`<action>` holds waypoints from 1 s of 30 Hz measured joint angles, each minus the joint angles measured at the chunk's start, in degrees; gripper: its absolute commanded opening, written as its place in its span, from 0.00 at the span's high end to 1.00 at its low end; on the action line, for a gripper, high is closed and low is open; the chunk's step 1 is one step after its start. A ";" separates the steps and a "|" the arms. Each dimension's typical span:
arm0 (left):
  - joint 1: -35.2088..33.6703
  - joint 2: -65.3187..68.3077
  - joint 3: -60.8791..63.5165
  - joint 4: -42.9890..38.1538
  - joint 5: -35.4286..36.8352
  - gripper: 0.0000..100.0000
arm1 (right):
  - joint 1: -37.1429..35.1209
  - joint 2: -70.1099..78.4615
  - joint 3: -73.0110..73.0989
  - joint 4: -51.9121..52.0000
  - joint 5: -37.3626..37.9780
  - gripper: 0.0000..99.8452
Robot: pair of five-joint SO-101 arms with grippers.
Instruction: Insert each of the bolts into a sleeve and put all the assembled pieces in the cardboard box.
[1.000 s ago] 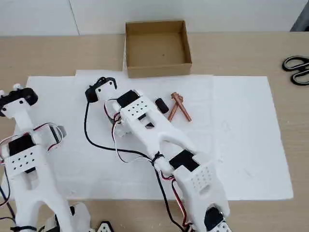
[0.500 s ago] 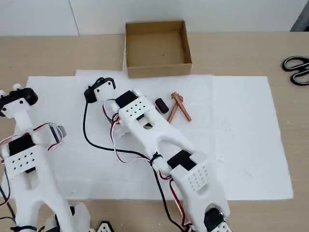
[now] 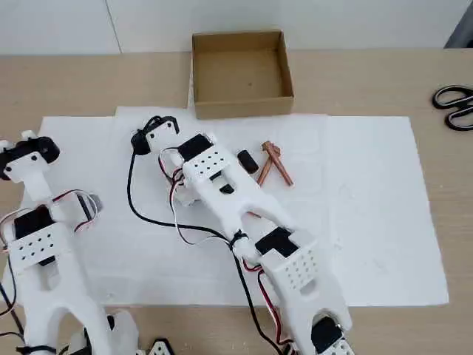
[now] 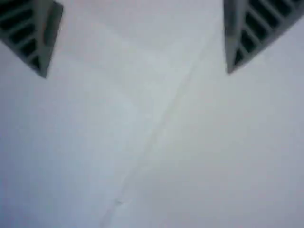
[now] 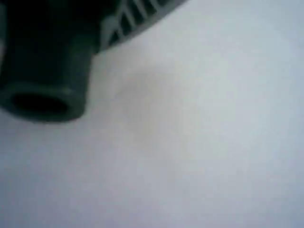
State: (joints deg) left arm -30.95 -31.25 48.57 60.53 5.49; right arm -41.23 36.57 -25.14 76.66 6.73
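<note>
Light wooden table (image 3: pixel 74 81) with a white wall (image 3: pixel 295 22) behind its far edge. A white paper sheet (image 3: pixel 369 207) covers most of the work area, and both arms are over it. The open cardboard box (image 3: pixel 240 70) sits on the table at the sheet's far edge, nothing visible inside. Two copper bolts (image 3: pixel 273 163) lie crossed on the sheet, near side of the box. The loose sleeve (image 3: pixel 247 160), short and black, lies just beside them on the side toward the right arm (image 3: pixel 236 196), apart from the bolts. Black-handled scissors (image 3: pixel 454 106) lie on bare wood at the table's right edge, well apart from everything else. The right arm stretches diagonally from the near edge toward the box, its wrist end near the loose sleeve. The right gripper (image 5: pixel 90 42) is clamped on the held sleeve (image 5: pixel 42 71), a second black tube with its open end facing the camera, beside a ribbed finger (image 5: pixel 137 14) and above the sheet with a soft shadow under it. The left arm (image 3: pixel 37 244) stands at the sheet's left edge, well apart from the bolts. The left gripper (image 4: pixel 135 70) is spread wide with nothing between its fingers, over bare sheet with a crease (image 4: pixel 161 128) running across it.
</note>
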 measured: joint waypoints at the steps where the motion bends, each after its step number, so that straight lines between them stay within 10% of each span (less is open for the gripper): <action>1: 0.00 0.00 -0.62 0.26 0.09 0.77 | -0.26 -0.62 0.09 1.32 0.00 1.00; 17: 30.24 0.26 9.05 -4.48 -3.08 0.77 | 6.42 -29.01 0.09 9.93 4.31 1.00; 30: 32.70 0.26 17.32 -16.70 -3.34 0.77 | 21.10 -39.82 0.09 15.47 4.31 1.00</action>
State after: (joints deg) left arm 1.76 -30.99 65.89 43.82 2.15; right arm -20.13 -3.25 -25.05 92.13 11.03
